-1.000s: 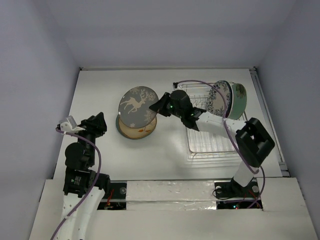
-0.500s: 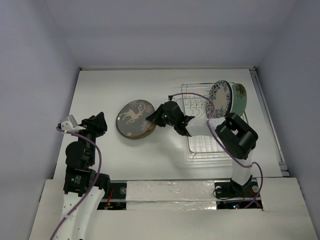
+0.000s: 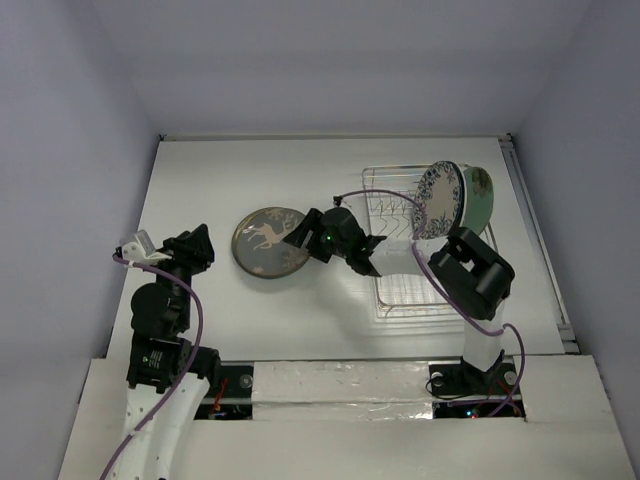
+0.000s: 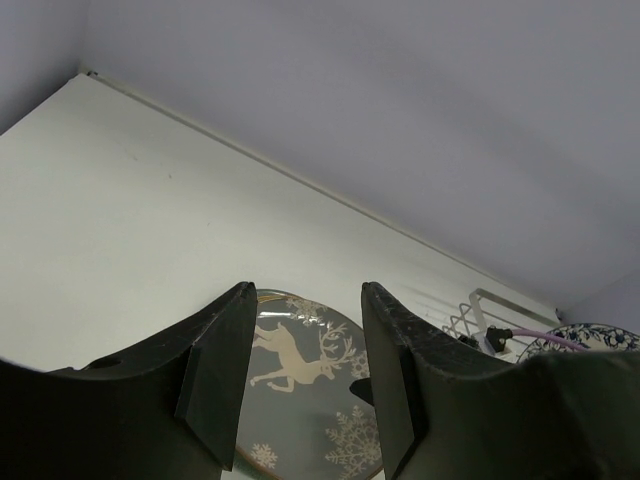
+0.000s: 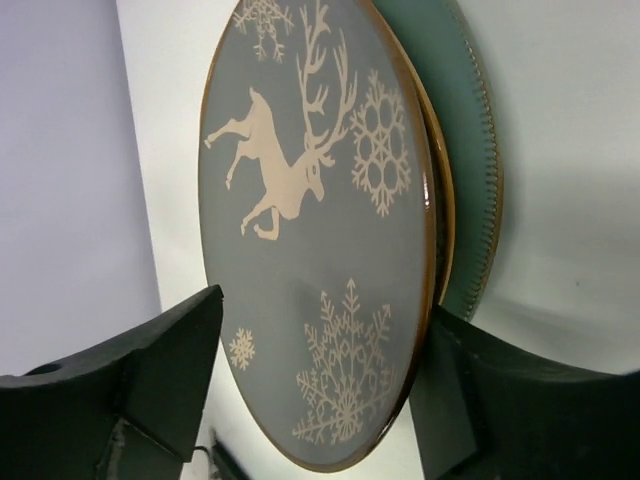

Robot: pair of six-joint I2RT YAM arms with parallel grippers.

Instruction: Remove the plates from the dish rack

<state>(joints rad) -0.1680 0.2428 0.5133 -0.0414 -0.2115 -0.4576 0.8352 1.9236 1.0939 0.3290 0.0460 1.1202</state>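
I'm seeing the right gripper (image 3: 303, 236) straddling the rim of the deer plate (image 3: 268, 242) with its jaws spread wide, not clamping. The plate is resting on a teal plate (image 5: 470, 150) on the table (image 3: 200, 180), left of the dish rack (image 3: 400, 290) (two plates (image 3: 440, 200) are standing at its far end). The left gripper (image 4: 305, 295) is hovering with fingers parted, nothing between them.
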